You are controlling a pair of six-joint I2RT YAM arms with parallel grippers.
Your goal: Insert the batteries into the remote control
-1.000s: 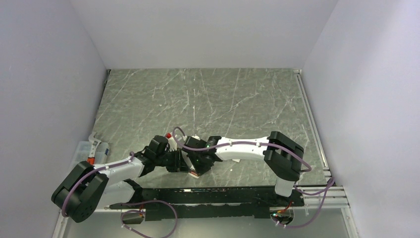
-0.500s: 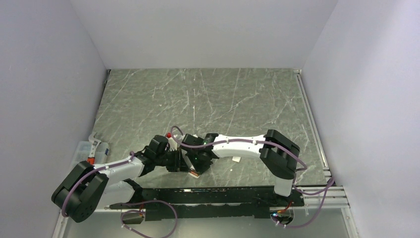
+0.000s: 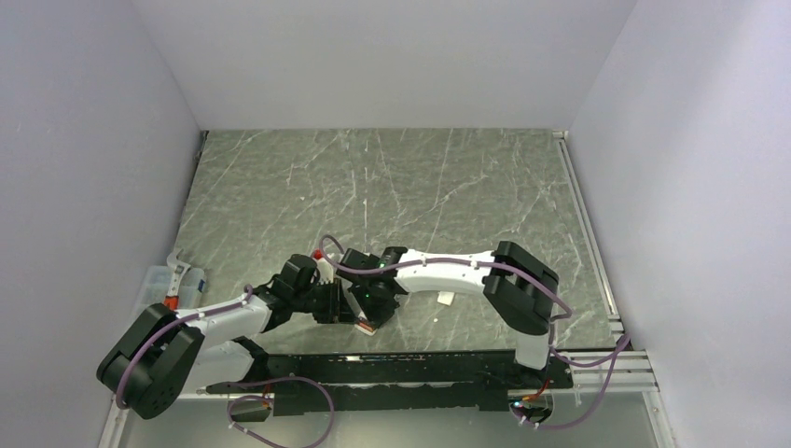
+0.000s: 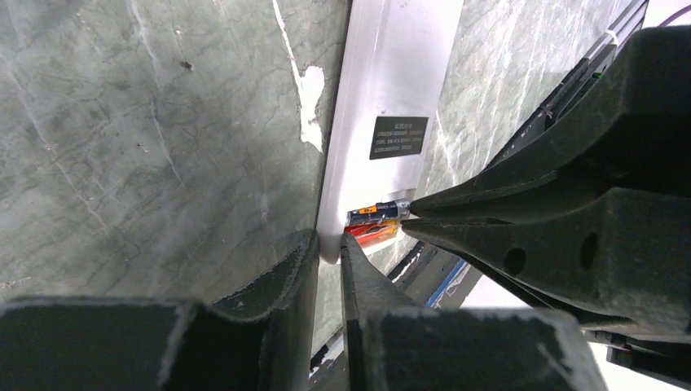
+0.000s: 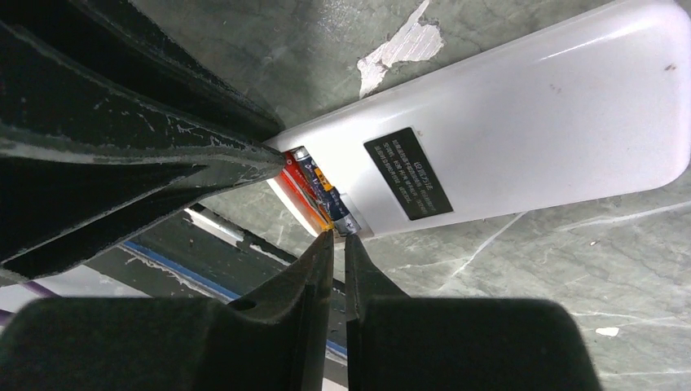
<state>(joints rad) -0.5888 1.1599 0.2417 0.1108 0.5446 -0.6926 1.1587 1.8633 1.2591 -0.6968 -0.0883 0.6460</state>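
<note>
Judging by the batteries sitting in the remote control at the near edge of the table, you're nearly done: left gripper pinches its end, right gripper, nearly closed, presses them home

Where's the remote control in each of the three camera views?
Top external: the remote control sits low centre, mostly hidden; only a red-and-white tip shows.
Left wrist: upper centre, white back running to the top edge.
Right wrist: upper right, lying slanted.
Shared landmark: the dark label on its back, in both wrist views; hidden from above.
</note>
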